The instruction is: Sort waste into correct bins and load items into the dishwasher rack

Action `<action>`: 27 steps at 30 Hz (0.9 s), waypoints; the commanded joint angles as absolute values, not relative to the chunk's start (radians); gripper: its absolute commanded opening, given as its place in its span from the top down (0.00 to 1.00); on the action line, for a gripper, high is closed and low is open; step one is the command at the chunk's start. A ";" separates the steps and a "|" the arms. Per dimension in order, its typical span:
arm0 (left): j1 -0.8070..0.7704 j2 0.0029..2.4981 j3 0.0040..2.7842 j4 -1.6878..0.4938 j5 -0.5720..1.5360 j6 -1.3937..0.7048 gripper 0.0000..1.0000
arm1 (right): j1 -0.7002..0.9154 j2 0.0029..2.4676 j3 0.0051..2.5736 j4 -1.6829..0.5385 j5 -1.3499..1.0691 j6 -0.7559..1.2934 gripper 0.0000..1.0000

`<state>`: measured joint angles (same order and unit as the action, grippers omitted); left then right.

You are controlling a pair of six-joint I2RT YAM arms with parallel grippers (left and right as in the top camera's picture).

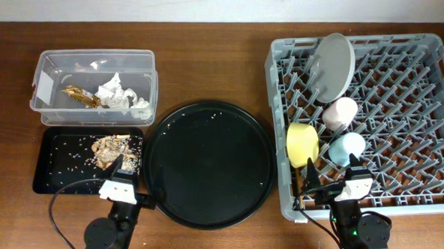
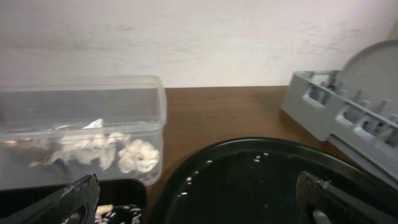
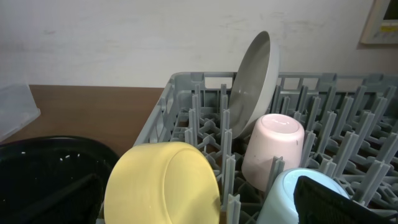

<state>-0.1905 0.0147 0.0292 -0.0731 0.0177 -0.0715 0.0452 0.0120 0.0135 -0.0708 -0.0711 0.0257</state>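
The clear tub [image 1: 55, 66] at the back left holds white paper wads [image 1: 118, 92] and the gold-brown wrapper [image 1: 80, 96]; the wads also show in the left wrist view [image 2: 127, 152]. The shallow black tray [image 1: 55, 166] holds brownish food scraps [image 1: 112, 150]. The grey rack [image 1: 429, 197] on the right holds the upright plate [image 1: 334, 65], pink cup [image 1: 339, 112], yellow bowl [image 1: 302, 143] and light-blue cup [image 1: 346, 148]. I cannot make out the chopsticks. My left gripper [image 1: 120, 181] [image 2: 196, 190] is open and empty at the black tray's front right corner. My right gripper [image 1: 347, 188] [image 3: 196, 190] is open and empty over the rack's front edge, just before the bowl and the blue cup.
A large round black tray [image 1: 209, 163] with a few pale crumbs lies between the bins and the rack. Bare brown table runs along the back and the left edge. A pale wall stands behind the table.
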 commanded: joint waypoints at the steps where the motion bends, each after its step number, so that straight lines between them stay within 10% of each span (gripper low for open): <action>1: -0.192 0.005 0.008 -0.078 -0.067 -0.051 0.01 | 0.039 0.004 0.006 -0.072 -0.066 0.027 0.01; 27: -0.192 0.005 0.009 -0.080 -0.041 -0.052 0.01 | 0.039 0.004 0.006 -0.072 -0.066 0.027 0.01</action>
